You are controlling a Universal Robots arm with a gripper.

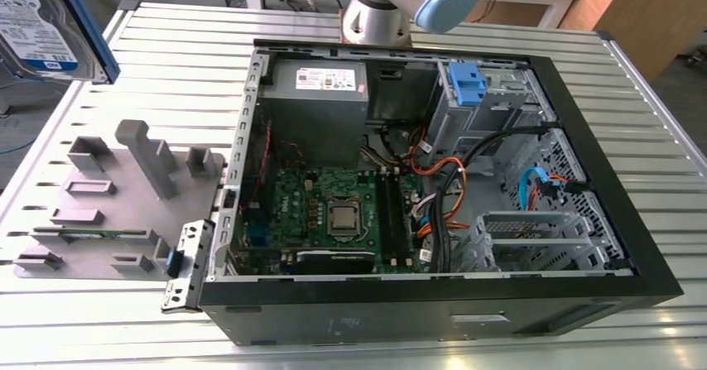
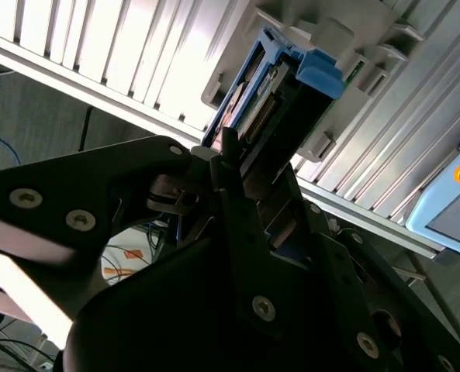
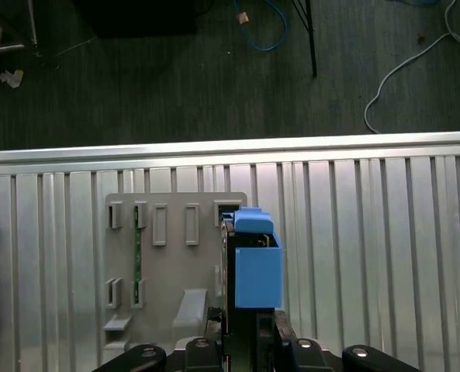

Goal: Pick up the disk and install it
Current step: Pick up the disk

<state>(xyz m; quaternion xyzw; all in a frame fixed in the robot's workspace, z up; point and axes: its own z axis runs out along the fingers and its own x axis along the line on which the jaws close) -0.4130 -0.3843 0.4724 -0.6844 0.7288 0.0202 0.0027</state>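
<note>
In the exterior view, the disk (image 1: 45, 22) is hanging in the air at the far left, above the slatted worktop (image 1: 177, 64). A grey holder (image 1: 111, 196) is lying beside the open computer case (image 1: 442, 320). In the first wrist view, the gripper (image 3: 245, 329) is clamping the disk (image 3: 257, 263) between its fingers (image 3: 270, 329).

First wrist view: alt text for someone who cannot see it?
The gripper holds the blue-railed disk, seen edge-on, over a grey slotted tray on a ribbed metal table. Dark floor lies beyond the table.
</note>
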